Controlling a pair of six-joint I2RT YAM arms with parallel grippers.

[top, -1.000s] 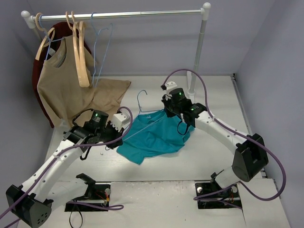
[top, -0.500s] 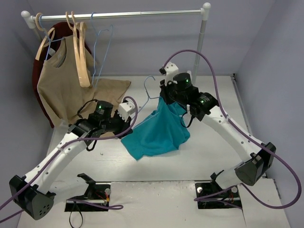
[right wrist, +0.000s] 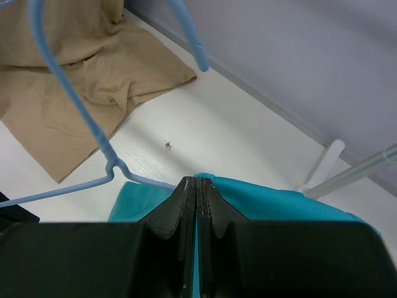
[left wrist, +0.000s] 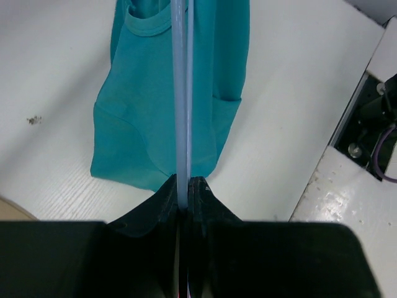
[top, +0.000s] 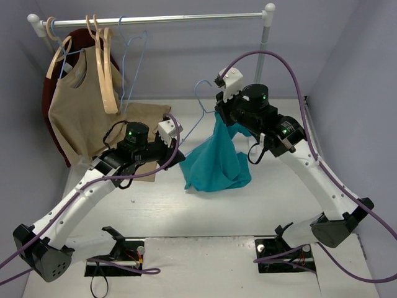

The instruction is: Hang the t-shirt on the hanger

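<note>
The teal t-shirt [top: 217,162] hangs in the air over the middle of the table, on the light-blue wire hanger [top: 202,105]. My right gripper [top: 222,113] is shut on the shirt's top edge [right wrist: 260,198], right beside the hanger's twisted neck [right wrist: 110,166]. My left gripper [top: 180,155] is shut on the hanger's wire end [left wrist: 182,124], left of the shirt. In the left wrist view the shirt [left wrist: 161,124] hangs beyond the fingers with its collar at the top. The hanger's hook points up and left.
A rail [top: 155,20] spans the back with a tan sleeveless top [top: 80,105], wooden hangers [top: 105,68] and another light-blue wire hanger [top: 131,62] at its left end. A tan cloth [top: 139,127] lies on the table under them. The rail's post [top: 260,68] stands behind my right arm.
Both grippers have risen with the hanger and shirt, and the left one has also moved right. The shirt has come off the table and now hangs bunched from the right gripper.
</note>
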